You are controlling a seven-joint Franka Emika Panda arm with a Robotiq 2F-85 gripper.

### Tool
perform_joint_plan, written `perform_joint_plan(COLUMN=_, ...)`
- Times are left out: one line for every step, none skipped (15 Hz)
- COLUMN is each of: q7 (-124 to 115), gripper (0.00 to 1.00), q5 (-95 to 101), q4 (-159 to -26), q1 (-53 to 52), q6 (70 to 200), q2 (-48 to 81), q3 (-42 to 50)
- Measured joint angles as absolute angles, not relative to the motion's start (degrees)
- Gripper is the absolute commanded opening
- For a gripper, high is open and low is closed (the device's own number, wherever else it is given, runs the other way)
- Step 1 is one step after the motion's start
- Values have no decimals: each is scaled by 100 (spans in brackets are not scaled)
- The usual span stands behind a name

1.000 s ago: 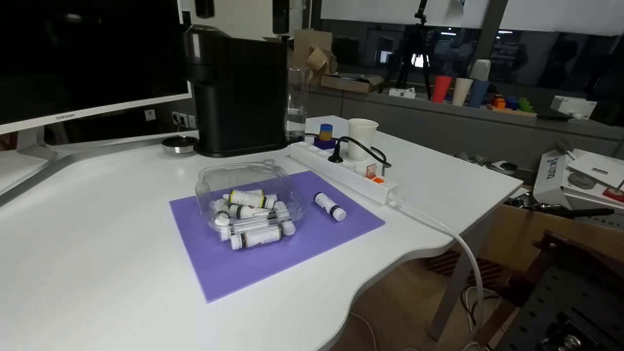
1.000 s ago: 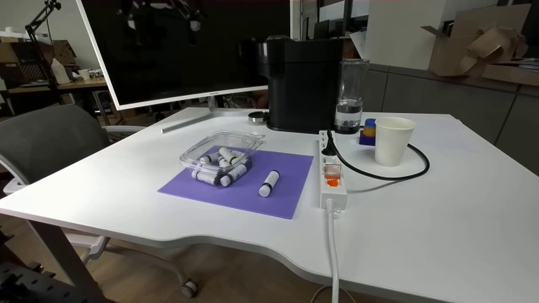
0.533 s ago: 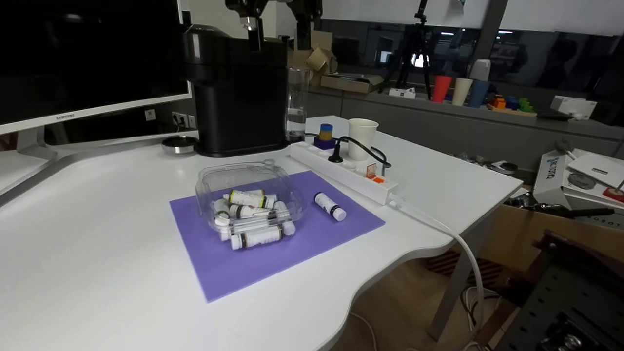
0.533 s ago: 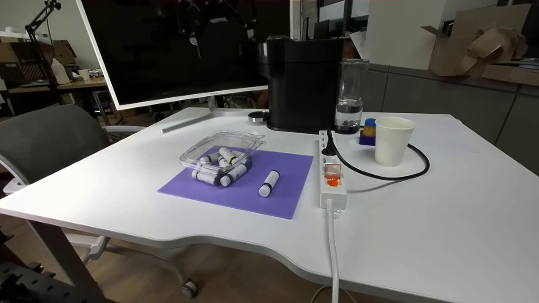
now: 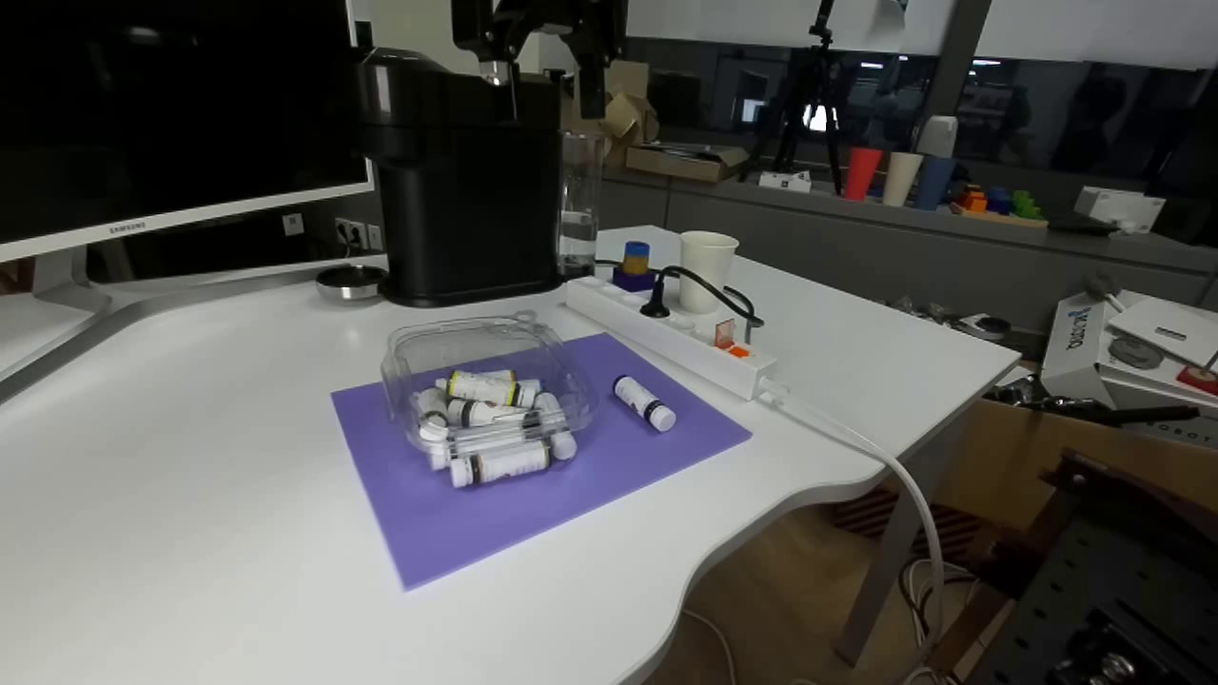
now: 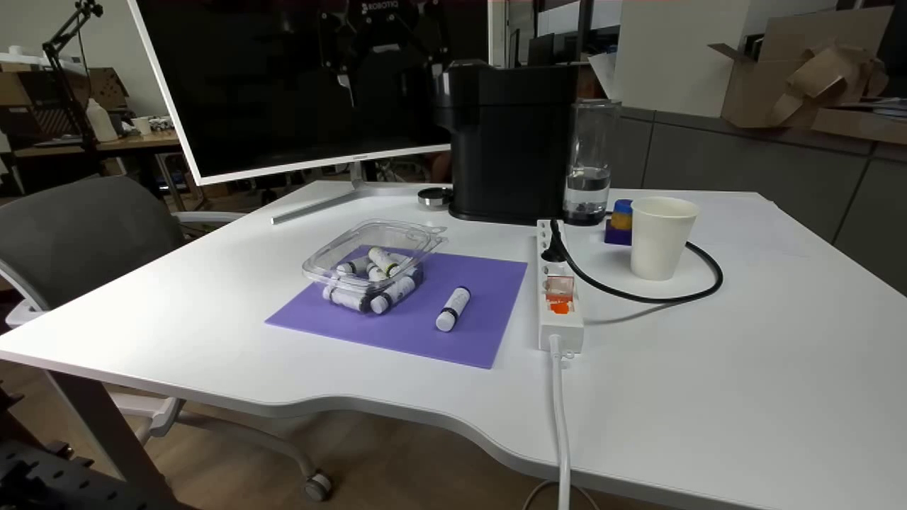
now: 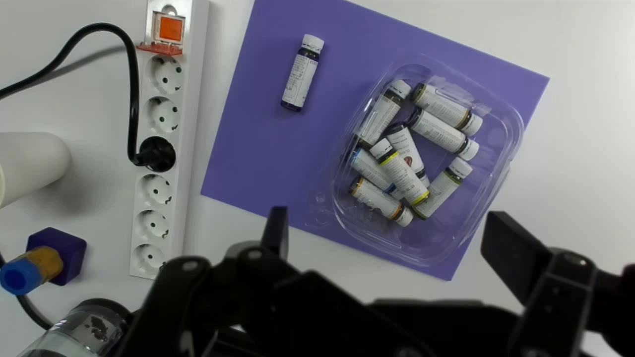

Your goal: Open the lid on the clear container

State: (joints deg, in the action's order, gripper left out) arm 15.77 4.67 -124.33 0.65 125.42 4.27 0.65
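The clear container (image 7: 446,233) is a shallow transparent tray on the purple mat (image 7: 253,148), holding several small white-labelled bottles (image 7: 404,178). The transparent lid (image 5: 466,333) appears to lie over it, also in an exterior view (image 6: 372,234); its edge is hard to separate from the tray. A clear tab (image 7: 322,206) sticks out at one corner. My gripper (image 7: 387,215) is open and empty, its fingers apart on both sides of the container's near end in the wrist view. In both exterior views the gripper (image 5: 552,109) (image 6: 395,92) hangs well above the table, in front of the black machine in one and the monitor in the other.
A single bottle (image 7: 301,74) lies on the mat beside the container. A white power strip (image 7: 166,208) with a black cable, a paper cup (image 6: 662,237), a glass with water (image 6: 588,170), a black machine (image 6: 506,142) and a monitor (image 5: 171,114) stand around.
My gripper has come lower and to the right in both exterior views, and its fingers look closer together in an exterior view. The container, lid and bottles have not moved.
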Motion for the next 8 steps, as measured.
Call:
perform_joint_plan(q7=1610, gripper=100, q5=408, q4=-12421, q1=76, q6=12535, q2=462, q3=67)
perform_joint_plan(q7=1628, gripper=100, q5=336, q4=-12379, q1=102, q6=12537, q2=531, q3=79)
perform_joint_plan(q7=1653, gripper=100, q5=290, q4=-12295, q1=148, q6=12549, q2=648, q3=106)
perform_joint_plan(q7=1709, gripper=100, q5=222, q4=-12182, q1=206, q6=12565, q2=796, q3=136)
perform_joint_plan(q7=1782, gripper=100, q5=170, q4=-12037, q1=281, q6=12590, q2=977, q3=159)
perform_joint_plan(q7=1856, gripper=100, q5=113, q4=-11885, q1=348, q6=12619, q2=1162, q3=182)
perform_joint_plan(q7=1927, gripper=100, q5=86, q4=-11713, q1=413, q6=12629, q2=1359, q3=197)
perform_joint_plan(q7=1977, gripper=100, q5=73, q4=-11543, q1=472, q6=12628, q2=1544, q3=200)
